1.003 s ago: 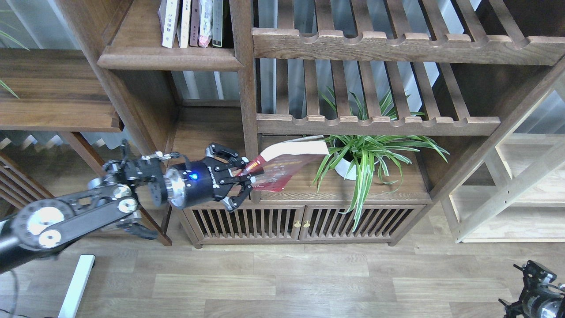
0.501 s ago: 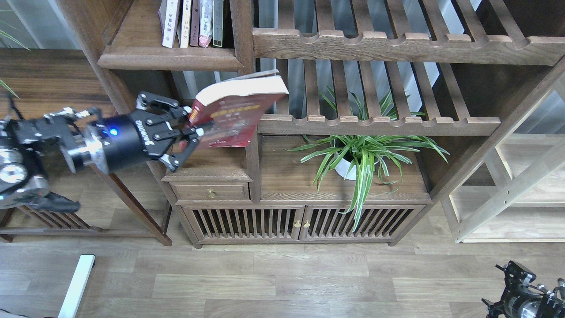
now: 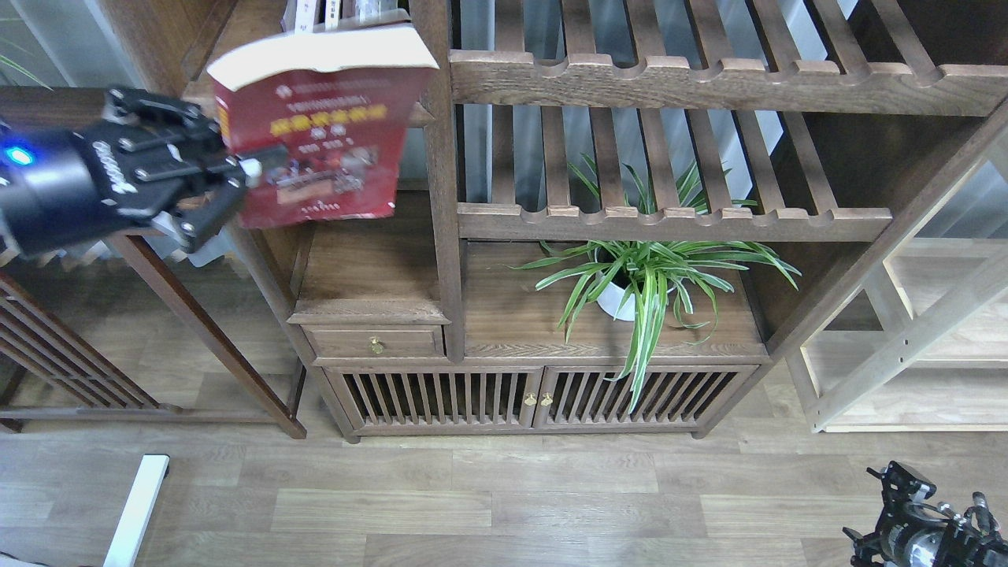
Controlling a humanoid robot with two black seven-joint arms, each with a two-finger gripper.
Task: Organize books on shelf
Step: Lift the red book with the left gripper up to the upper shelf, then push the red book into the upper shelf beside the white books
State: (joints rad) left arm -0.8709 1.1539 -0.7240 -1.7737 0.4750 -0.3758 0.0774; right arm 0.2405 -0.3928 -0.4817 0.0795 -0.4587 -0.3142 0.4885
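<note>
You've swung the red book point(image 3: 323, 134) up from beside the plant point(image 3: 646, 276) to just in front of the shelf point(image 3: 236, 47), left gripper point(image 3: 236, 169) clamped on its edge (right gripper point(image 3: 906, 528) open and empty), so insertion looks next.

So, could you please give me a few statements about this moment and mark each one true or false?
1. The left gripper holds the red book. True.
2. The red book lies flat on the cabinet top. False: it is in the air, in front of the upper left shelf.
3. The potted spider plant stands below a slatted rack. True.
4. The right gripper holds a book. False: it holds nothing.
5. The cabinet doors stand open. False: both look closed.
</note>
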